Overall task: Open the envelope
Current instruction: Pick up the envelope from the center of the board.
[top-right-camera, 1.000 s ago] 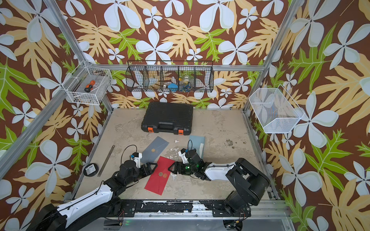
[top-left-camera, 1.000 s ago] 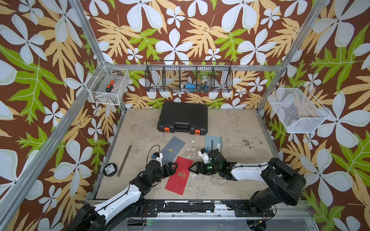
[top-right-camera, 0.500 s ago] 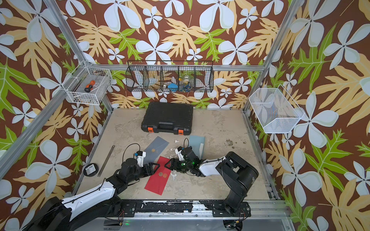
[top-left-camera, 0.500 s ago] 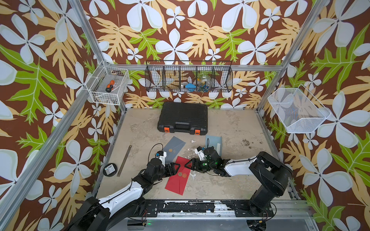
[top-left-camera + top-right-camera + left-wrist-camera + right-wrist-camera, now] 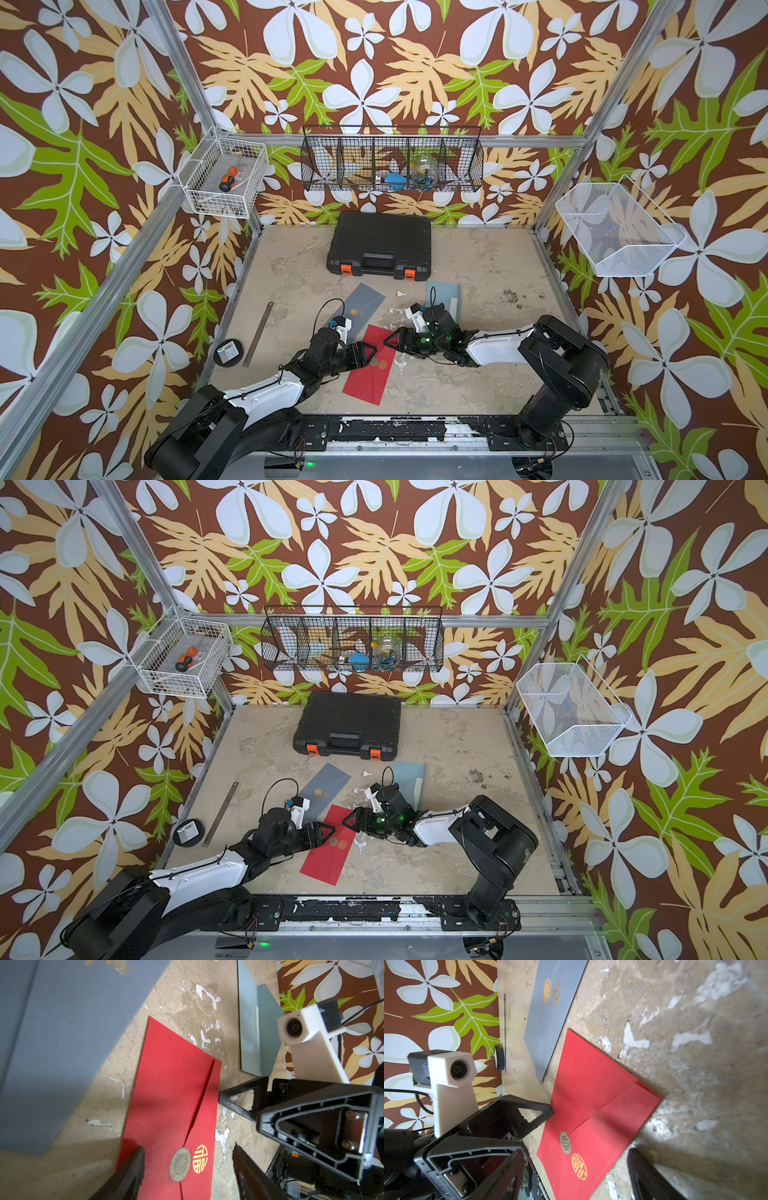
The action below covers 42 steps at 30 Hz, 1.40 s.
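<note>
A red paper envelope (image 5: 372, 368) (image 5: 330, 852) lies flat on the front middle of the stained beige worktop (image 5: 478, 270). Its flap is down under a round bronze seal (image 5: 180, 1164) (image 5: 565, 1142) beside a gold character.

The left tool (image 5: 368, 354) (image 5: 326, 833) sits low at the envelope's left long edge, level with the seal. In the left wrist view its two fingers stand well apart with the seal end of the envelope between them, and it has hold of nothing. Whether the tips touch the paper cannot be told.

The right tool (image 5: 390, 343) (image 5: 351, 818) faces it from across the envelope, low at the right long edge near the flap's fold. Its fingers are spread too, with nothing between them.

A grey paper envelope (image 5: 363, 301) lies just beyond the red one, their corners nearly meeting. A pale blue-green envelope (image 5: 442, 295) lies behind the right tool, and a black plastic case (image 5: 380, 245) stands at the back.
</note>
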{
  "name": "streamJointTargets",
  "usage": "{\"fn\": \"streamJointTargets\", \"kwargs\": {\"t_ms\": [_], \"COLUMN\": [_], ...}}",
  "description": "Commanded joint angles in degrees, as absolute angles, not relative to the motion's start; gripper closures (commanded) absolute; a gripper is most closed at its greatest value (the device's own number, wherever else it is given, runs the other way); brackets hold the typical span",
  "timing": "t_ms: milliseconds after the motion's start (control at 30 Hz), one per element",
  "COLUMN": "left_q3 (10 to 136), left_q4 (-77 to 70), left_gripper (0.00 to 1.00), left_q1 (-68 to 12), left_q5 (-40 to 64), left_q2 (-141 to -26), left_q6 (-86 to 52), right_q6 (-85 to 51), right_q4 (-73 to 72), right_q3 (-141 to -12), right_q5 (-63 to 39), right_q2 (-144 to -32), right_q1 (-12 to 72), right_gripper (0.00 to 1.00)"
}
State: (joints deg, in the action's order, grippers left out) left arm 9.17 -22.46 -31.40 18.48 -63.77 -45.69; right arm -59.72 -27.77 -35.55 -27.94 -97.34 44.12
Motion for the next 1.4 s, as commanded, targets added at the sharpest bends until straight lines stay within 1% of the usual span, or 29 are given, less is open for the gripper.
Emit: {"fn": "streamJointTargets", "kwargs": {"t_ms": [0, 233, 433, 667, 867, 1067, 1267, 1367], "left_q3": [9.2, 8.7, 8.0, 7.9, 8.6, 9.8, 10.0, 10.8], "left_q4": [-22.7, -22.9, -23.5, -23.5, -23.2, -19.9, -20.6, -21.0], "left_gripper": [0.32, 0.34, 0.35, 0.34, 0.35, 0.34, 0.34, 0.34], "left_q1": [-31.4, -31.7, -33.2, -34.1, -35.2, -35.2, -35.2, -35.2], "left_q5": [18.0, 18.4, 16.1, 15.6, 15.0, 12.5, 14.0, 16.0], "left_q2": [-64.3, -65.9, -65.4, -63.8, -62.6, -58.6, -61.8, -64.2], "left_q6": [-44.9, -46.2, -48.4, -50.5, -51.1, -48.5, -47.6, -46.8], "right_q6": [-60.7, -63.0, -65.5, -71.7, -75.3, -75.6, -79.6, -80.0], "right_q4": [-21.5, -20.3, -20.0, -20.8, -23.4, -21.3, -19.6, -20.0], "right_q3": [-35.5, -35.2, -34.3, -33.0, -31.6, -33.0, -32.8, -33.2], "right_q5": [-24.8, -23.2, -22.0, -19.3, -18.3, -17.0, -14.7, -15.4], "right_q2": [-98.2, -98.3, -97.0, -91.9, -91.8, -92.3, -92.1, -93.2], "right_q1": [44.0, 43.7, 43.4, 43.0, 43.3, 45.4, 46.5, 46.6], "right_gripper": [0.21, 0.22, 0.23, 0.26, 0.30, 0.30, 0.32, 0.34]}}
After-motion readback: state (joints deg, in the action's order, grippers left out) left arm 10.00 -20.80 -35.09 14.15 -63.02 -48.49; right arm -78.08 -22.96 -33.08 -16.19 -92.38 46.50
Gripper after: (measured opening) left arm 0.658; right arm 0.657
